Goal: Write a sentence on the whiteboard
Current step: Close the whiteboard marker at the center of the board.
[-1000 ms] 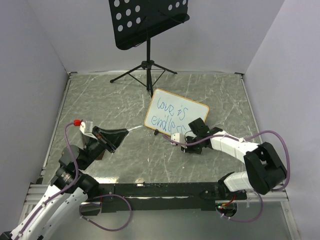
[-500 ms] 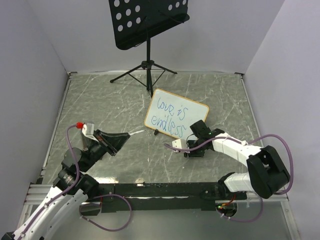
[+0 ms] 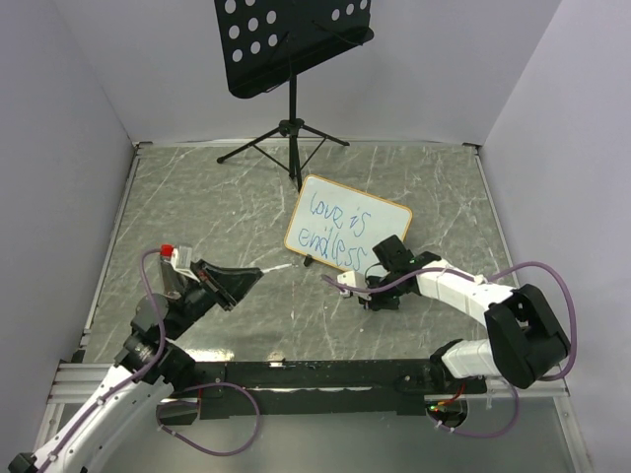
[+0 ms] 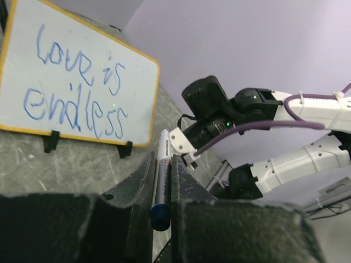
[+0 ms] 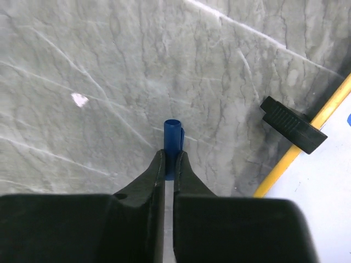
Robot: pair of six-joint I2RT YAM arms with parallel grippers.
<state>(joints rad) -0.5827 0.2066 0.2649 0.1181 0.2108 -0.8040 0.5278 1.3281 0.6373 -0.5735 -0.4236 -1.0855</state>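
Observation:
The whiteboard [image 3: 347, 236] stands tilted on black feet at mid-table, with the blue sentence "love is endless" [image 3: 335, 229] on it in two lines. It also shows in the left wrist view [image 4: 77, 82]. My left gripper [image 3: 251, 277] is shut on a white marker [image 4: 162, 175] with a blue end, its tip pointing toward the board's near edge. My right gripper [image 3: 367, 293] is low by the board's front foot, shut on a blue marker cap [image 5: 172, 134] that sticks out past the fingertips over the table.
A black perforated music stand [image 3: 293, 39] on a tripod stands at the back behind the board. The board's yellow frame edge [image 5: 296, 159] and a black foot [image 5: 290, 131] are close on the right in the right wrist view. Walls enclose the marble table [image 3: 197, 197].
My left gripper has moved right and slightly nearer with the marker, toward the right gripper. My right gripper has moved a little away from the board's lower edge.

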